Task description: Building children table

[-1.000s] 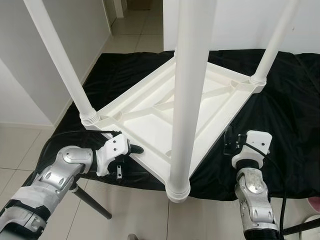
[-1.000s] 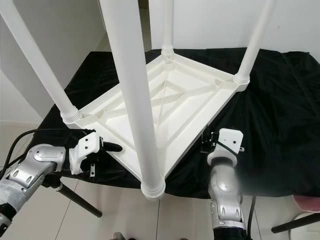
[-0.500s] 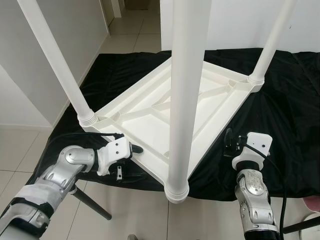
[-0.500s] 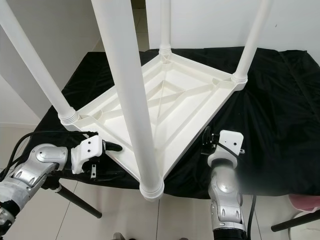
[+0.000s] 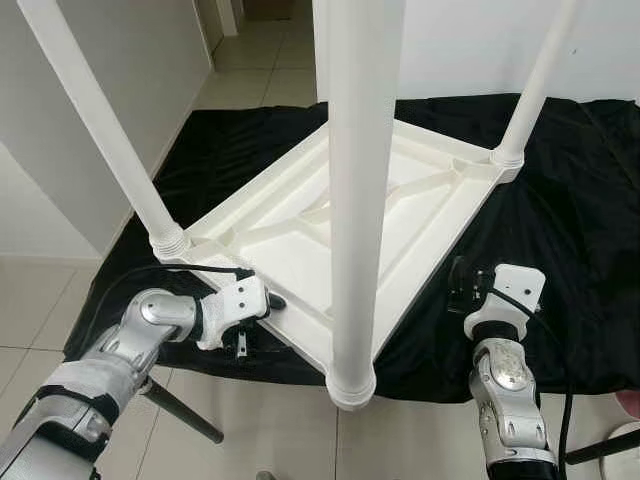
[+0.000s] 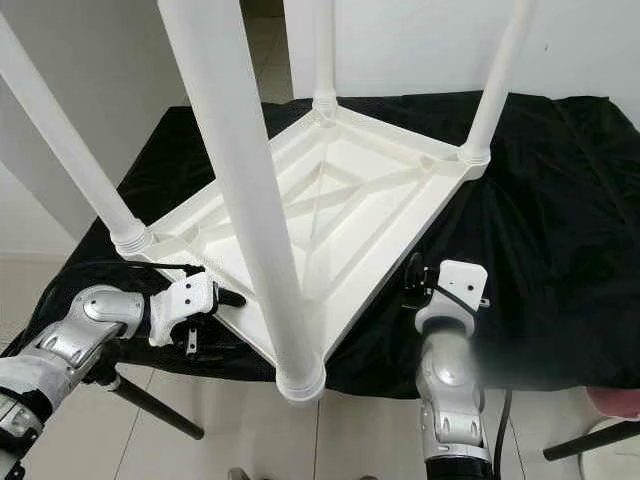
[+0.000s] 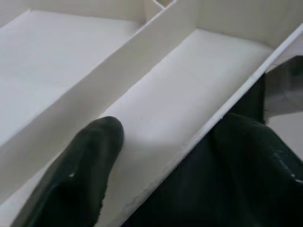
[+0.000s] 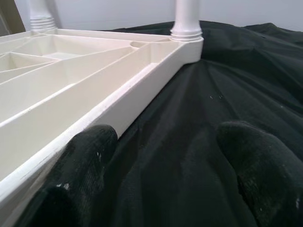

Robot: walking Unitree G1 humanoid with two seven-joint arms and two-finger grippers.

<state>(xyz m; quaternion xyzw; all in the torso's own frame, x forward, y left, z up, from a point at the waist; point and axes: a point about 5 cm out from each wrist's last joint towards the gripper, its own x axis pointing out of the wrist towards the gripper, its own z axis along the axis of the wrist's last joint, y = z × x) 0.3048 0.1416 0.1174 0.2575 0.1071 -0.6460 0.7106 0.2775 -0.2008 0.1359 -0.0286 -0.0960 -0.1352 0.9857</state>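
Note:
A white children's table [image 5: 290, 235] lies upside down on a black cloth [image 5: 585, 200], its legs pointing up. The near leg [image 5: 355, 200] rises right in front of me. At the table's near-left edge my left gripper [image 5: 268, 300] is open and straddles the rim. One finger [image 7: 85, 170] rests on the inner panel and the other [image 7: 258, 161] is outside the rim over the cloth. Beside the near-right edge my right gripper [image 5: 458, 285] hovers open above the cloth. One of its fingers [image 8: 85, 161] is close against the rim [image 8: 118, 106].
The cloth-covered surface ends just before me, with tiled floor [image 5: 270, 430] below. A black stand leg [image 5: 185, 410] slants under my left arm. A grey wall [image 5: 60, 160] stands at the left. A pink thing [image 6: 612, 402] sits at the lower right.
The camera has shifted a little. My left gripper has edged inward over the table's rim. The right gripper holds the same spot.

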